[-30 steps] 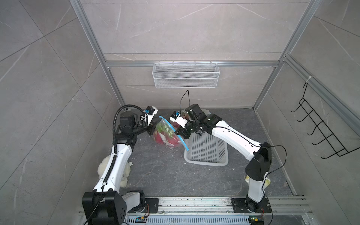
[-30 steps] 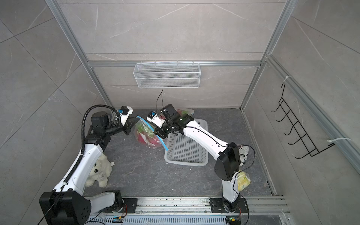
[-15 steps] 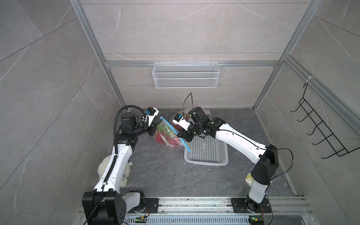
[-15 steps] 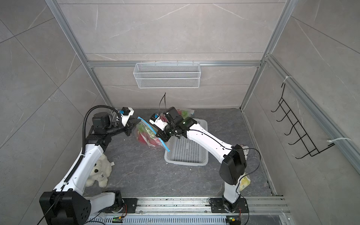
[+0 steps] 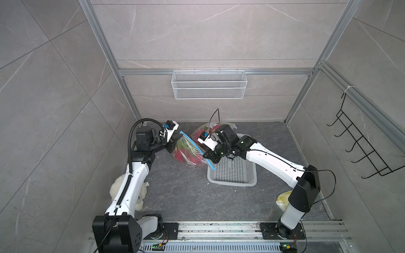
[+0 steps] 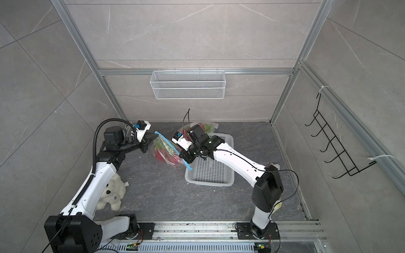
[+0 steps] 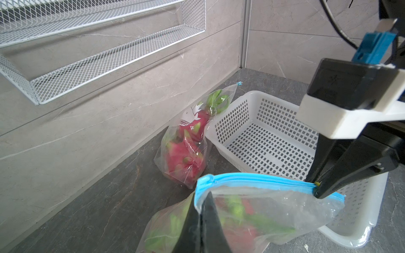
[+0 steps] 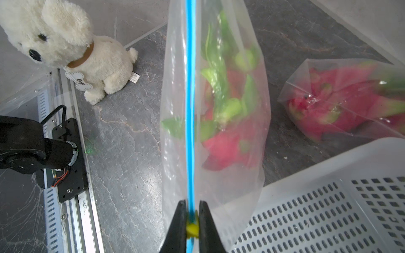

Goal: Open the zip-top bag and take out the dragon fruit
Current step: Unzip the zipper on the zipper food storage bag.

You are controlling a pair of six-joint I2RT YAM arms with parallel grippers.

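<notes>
The grey stone floor [image 5: 186,197] carries everything, with a wire shelf [image 5: 208,87] on the back wall and a black hook rack [image 5: 361,149] on the side wall. A white slotted basket [image 5: 232,173] sits on the floor under the right arm's wrist. Between the two arms hangs a clear bag [image 5: 188,151], just beside the basket's near corner; whether its bottom touches the floor I cannot tell. A plush dog [image 6: 111,192] sits by the left arm's base, well apart from the bag. A second bag [image 7: 186,149], also clear, lies against the basket's far side near the back wall, with pink and green fruit inside. The dragon fruit [image 8: 228,149] is inside the hanging bag, low down, magenta skin and green tips blurred through the plastic; how many there are I cannot tell. The left gripper [image 7: 200,208] is pinched tight on the bag's top corner. The right gripper [image 8: 191,210] is clamped, jaws nearly together, near the other end. A blue zip strip [image 8: 190,109] runs taut between the two and looks closed along that stretch. The right fingers [image 8: 179,219] squeeze a small yellow slider [image 8: 192,229] on that strip
</notes>
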